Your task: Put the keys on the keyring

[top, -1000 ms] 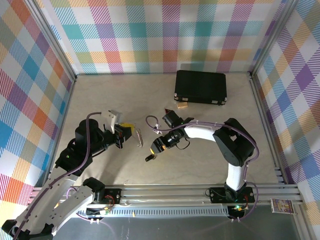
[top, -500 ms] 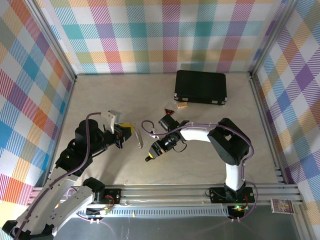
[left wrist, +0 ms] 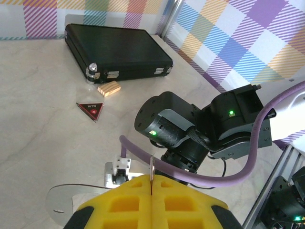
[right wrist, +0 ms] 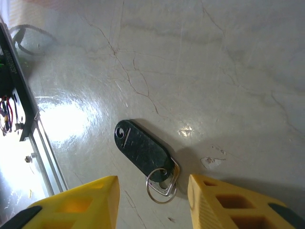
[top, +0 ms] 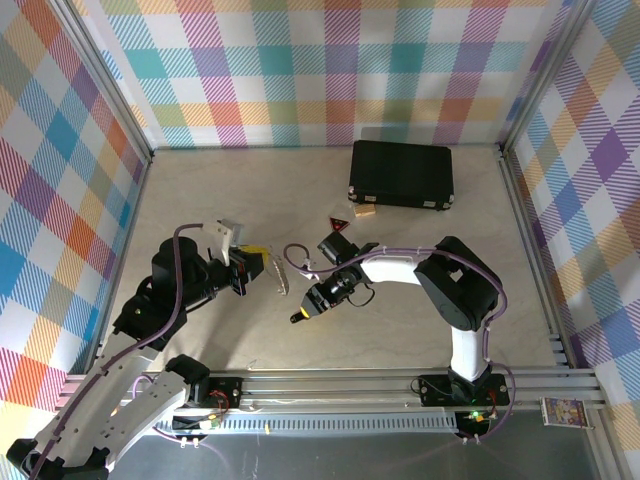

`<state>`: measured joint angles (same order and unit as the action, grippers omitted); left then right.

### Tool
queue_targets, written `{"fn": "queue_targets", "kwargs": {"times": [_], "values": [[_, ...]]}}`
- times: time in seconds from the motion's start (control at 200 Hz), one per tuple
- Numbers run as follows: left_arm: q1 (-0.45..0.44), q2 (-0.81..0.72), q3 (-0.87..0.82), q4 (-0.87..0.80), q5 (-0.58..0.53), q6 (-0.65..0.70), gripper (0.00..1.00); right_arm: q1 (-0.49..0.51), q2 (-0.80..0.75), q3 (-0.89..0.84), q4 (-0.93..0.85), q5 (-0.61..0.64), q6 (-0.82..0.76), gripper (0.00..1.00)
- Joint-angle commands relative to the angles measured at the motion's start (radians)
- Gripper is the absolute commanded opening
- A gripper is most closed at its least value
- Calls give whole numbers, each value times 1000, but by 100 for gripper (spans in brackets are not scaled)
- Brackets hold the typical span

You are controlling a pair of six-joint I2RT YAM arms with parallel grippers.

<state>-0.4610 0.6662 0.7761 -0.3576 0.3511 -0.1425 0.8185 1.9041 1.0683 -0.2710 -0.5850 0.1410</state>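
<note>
Your left claw [left wrist: 151, 190] clamps the keyring [top: 279, 273] | your right claw [right wrist: 152, 188] gapes over the key [right wrist: 141, 150] (flat on desk [right wrist: 224, 71])

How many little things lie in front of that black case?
2: a tan block just in front of the black case, and a red triangular tag a bit farther out. None look hidden.

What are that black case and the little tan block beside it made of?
Black case: seemingly matte hard plastic or leatherette, with shiny metal corner caps and latches. Tan block: probably unfinished wood, pale and ridged, though uncertain.
</note>
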Motion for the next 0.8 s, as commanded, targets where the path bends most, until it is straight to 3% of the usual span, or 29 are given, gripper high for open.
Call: {"fn": "queue_targets", "kwargs": {"times": [0.0, 0.65, 0.795], "values": [[17, -4, -9, 58, 21, -12, 0, 5, -16, -30, 12, 7, -31, 45], [41, -52, 6, 5, 38, -20, 0, 49, -199, -120, 49, 134, -309, 49], [42, -68, 17, -8, 44, -24, 0, 61, -222, -169, 124, 111, -378, 52]]}}
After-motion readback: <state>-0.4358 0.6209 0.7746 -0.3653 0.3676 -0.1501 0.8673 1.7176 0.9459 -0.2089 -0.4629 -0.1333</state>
